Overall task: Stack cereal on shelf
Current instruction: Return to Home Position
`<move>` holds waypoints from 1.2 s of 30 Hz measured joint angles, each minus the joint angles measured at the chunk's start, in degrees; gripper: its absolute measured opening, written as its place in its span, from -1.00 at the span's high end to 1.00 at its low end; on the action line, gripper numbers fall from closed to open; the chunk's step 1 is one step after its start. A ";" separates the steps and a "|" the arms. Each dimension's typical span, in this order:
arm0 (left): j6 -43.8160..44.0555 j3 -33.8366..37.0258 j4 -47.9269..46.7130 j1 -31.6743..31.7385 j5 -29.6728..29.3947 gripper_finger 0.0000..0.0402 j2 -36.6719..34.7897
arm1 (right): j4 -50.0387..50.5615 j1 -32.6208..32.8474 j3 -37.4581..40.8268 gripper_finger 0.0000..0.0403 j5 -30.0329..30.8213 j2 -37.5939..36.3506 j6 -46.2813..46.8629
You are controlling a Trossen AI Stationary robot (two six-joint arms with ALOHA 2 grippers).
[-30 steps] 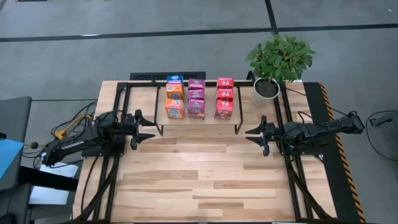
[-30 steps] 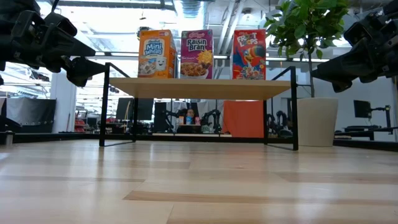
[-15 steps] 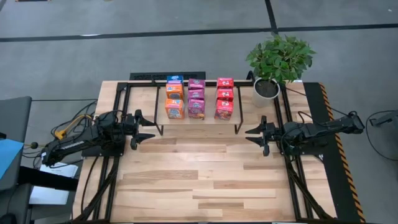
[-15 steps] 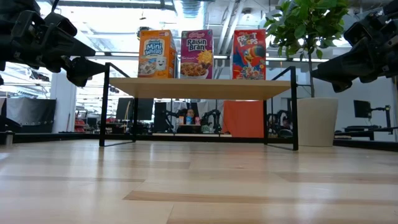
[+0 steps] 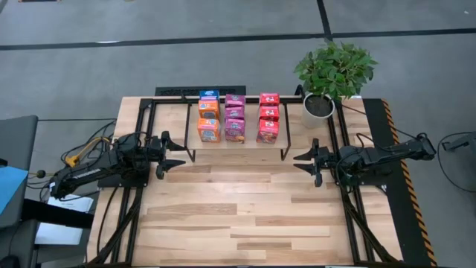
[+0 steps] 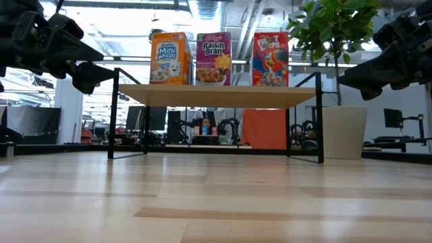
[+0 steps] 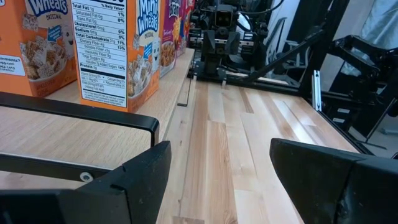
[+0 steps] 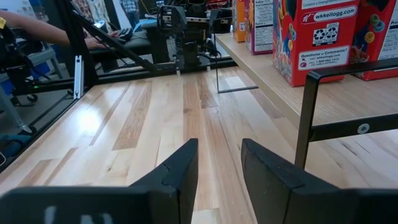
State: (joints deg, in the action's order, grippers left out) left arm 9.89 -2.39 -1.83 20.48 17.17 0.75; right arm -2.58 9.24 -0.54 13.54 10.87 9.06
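Note:
The cereal boxes stand upright in three rows on the shelf's wooden board (image 5: 249, 141): orange-and-blue (image 5: 209, 116), magenta (image 5: 235, 116) and red (image 5: 268, 116). In the low view the front boxes (image 6: 169, 59), (image 6: 213, 59), (image 6: 271, 59) rest on their bottoms on the board (image 6: 216, 96). My left gripper (image 5: 172, 154) hovers at the shelf's left end, open and empty (image 7: 219, 152). At the shelf's right end hovers my right gripper (image 5: 303, 158), open with a narrower gap, also empty (image 8: 219, 146).
A potted plant (image 5: 319, 106) stands at the shelf's far right corner. The near half of the wooden tabletop (image 5: 245, 216) is bare wood. Black frame rails run along both table sides. A person's arm (image 8: 37, 25) shows beyond the table in the right wrist view.

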 joint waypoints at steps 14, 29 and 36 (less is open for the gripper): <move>0.00 0.02 0.00 -0.01 0.00 -0.34 0.00 | 0.01 0.00 0.00 0.28 0.00 -0.01 0.00; 0.00 0.02 0.00 0.00 0.00 -0.34 -0.02 | 0.00 0.01 0.00 0.21 0.00 0.00 0.00; 0.00 0.02 0.00 0.01 0.00 -0.34 -0.02 | 0.01 0.00 0.00 0.23 0.00 -0.01 0.00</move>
State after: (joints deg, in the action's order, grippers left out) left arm 9.89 -2.37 -1.83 20.49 17.17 0.73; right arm -2.57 9.24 -0.54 13.54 10.86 9.06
